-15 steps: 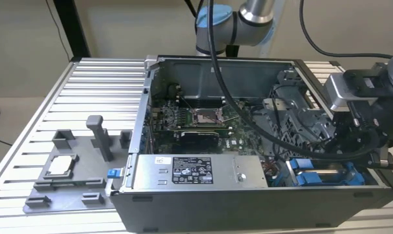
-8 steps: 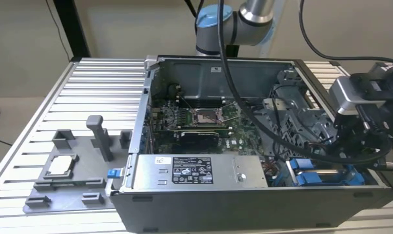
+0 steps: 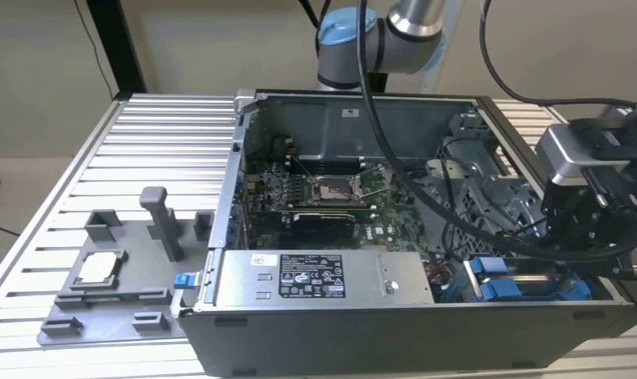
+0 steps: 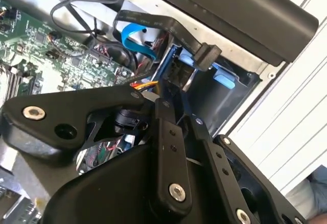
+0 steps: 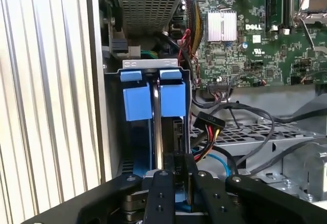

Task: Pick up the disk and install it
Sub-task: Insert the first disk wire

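Surface: a ribbed aluminium table (image 3: 139, 134) in front of a plain pale wall, carrying an open computer case (image 3: 402, 335) laid on its side.
Landmark: the case; every place below is given from it.
Inside the case: a motherboard (image 3: 329, 189) lies across the middle. A large silver box (image 3: 318, 276) with a black-and-white label runs along the near wall, and the drive bay (image 5: 113, 132) sits in the corner beside that box.
Outside the case: a grey tray (image 3: 129, 304) rests on the table, on the side away from the drive bay. It holds a small square chip (image 3: 99, 267), well apart from the arm.
Gripper: the gripper (image 5: 183, 158) reaches down into the drive-bay corner of the case. Its fingers (image 5: 161, 193) are drawn close and clamped across a thin slab held on edge.
Disk: judging from the blue frame showing between the fingers, the disk (image 5: 177, 198) is in that grip. It stands on edge within the bay, in line with two blue tabs (image 5: 137, 98) at the bay's end nearer the silver box.
Cables: dark cables (image 5: 255, 132) and a black connector (image 5: 208, 119) lie just beside the bay, toward the case's middle.
Step in hand: the pick-up looks done and this is the install. The gripper hides how deep the disk sits.
Next move calls for: straight travel along the slot with no tilt, since the bay walls are close on both sides. The connector and cables need to stay clear of the frame.
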`<state>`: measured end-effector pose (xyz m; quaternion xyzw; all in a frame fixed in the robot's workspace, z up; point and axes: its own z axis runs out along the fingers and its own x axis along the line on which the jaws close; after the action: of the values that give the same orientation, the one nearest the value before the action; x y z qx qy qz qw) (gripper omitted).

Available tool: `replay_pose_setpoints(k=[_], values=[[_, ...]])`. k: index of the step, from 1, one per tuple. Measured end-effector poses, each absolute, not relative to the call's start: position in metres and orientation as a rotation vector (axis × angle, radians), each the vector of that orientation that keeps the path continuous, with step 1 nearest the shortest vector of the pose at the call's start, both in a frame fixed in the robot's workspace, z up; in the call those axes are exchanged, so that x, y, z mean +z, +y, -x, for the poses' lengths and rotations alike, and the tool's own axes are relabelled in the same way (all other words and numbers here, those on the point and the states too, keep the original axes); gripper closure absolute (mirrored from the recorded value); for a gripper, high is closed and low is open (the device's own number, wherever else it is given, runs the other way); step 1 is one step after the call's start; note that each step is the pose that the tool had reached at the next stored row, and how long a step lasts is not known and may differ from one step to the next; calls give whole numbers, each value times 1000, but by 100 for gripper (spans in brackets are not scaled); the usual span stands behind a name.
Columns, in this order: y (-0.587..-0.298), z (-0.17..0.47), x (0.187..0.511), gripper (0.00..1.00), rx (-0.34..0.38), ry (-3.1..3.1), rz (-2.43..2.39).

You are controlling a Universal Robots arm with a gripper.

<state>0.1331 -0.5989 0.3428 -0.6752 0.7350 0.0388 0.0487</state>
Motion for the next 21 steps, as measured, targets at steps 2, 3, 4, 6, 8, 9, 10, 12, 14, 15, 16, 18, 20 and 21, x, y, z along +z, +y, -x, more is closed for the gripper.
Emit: replay_pose_setpoints(k=[2,3,4,6,8,9,10,12,14,15,16,18,20,21], values=[[-596,-134,343,100,118,2239,2060],[-594,-134,343,100,118,2239,2060],[-592,-135,343,100,115,2240,2061],[-591,-137,343,100,106,2247,2068],[-591,-139,342,100,97,2255,2075],[-590,-140,342,100,92,2258,2077],[-590,-140,342,100,88,2261,2079],[-590,-140,342,100,85,2263,2080],[-587,-140,342,100,81,2265,2082],[-586,-140,342,100,79,2266,2083],[-585,-140,342,100,77,2267,2083],[-585,-140,342,100,72,2272,2083],[-585,-140,342,100,66,2280,2080],[-585,-140,342,100,64,2283,2081]])
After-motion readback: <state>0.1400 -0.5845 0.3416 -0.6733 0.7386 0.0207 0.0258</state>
